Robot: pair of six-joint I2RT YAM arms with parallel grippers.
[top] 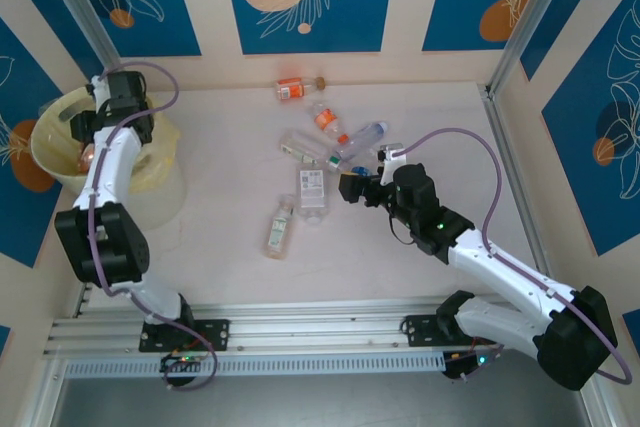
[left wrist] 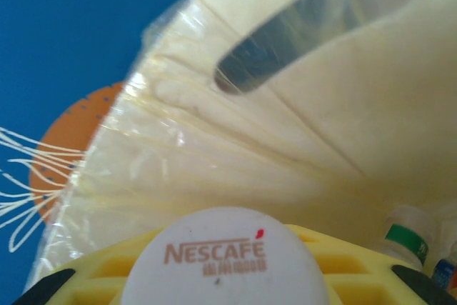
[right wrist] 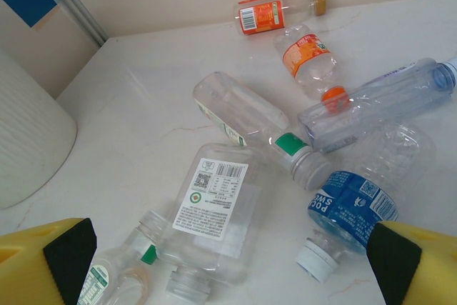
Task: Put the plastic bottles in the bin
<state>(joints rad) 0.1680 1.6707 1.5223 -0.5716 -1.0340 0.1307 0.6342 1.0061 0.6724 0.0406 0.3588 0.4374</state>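
one white, faintly veined table [top: 220,157] carries one round pale-yellow plastic bin [top: 48,142] at its far left corner. the bin is ribbed-walled, with a long slot handle and a crinkled clear liner [left wrist: 171,133] folded over the rim. of the two arms, the left gripper [left wrist: 225,283] is down in the bin's mouth, its yellow fingers pressed together on one white-capped bottle [left wrist: 225,255]. the round lid reads nescafé and the body is hidden beneath it. the right gripper [right wrist: 232,251] hangs well above the heap mid-table, its two yellow, black-padded fingers spread wide and pinching nothing. seven more bottles lie on their sides on the table, outside the bin:
- a flat-sided bottle [right wrist: 214,208] with a white printed label
- a bluish ribbed bottle [right wrist: 385,101]
- a blue-label bottle [right wrist: 353,208] with a white cap
- a clear bottle [right wrist: 246,119] with a green neck band
- an orange-cap bottle [right wrist: 308,58], dented, with an orange label
- a tan-cap bottle [right wrist: 275,12] by the far wall, also with an orange label
- a small bottle [right wrist: 114,276], cut off by the frame beside the left finger

deep in the bin, a green-label bottle [left wrist: 407,237] and a blue scrap beside it are blurred and partly cropped, so the count there is unsure.
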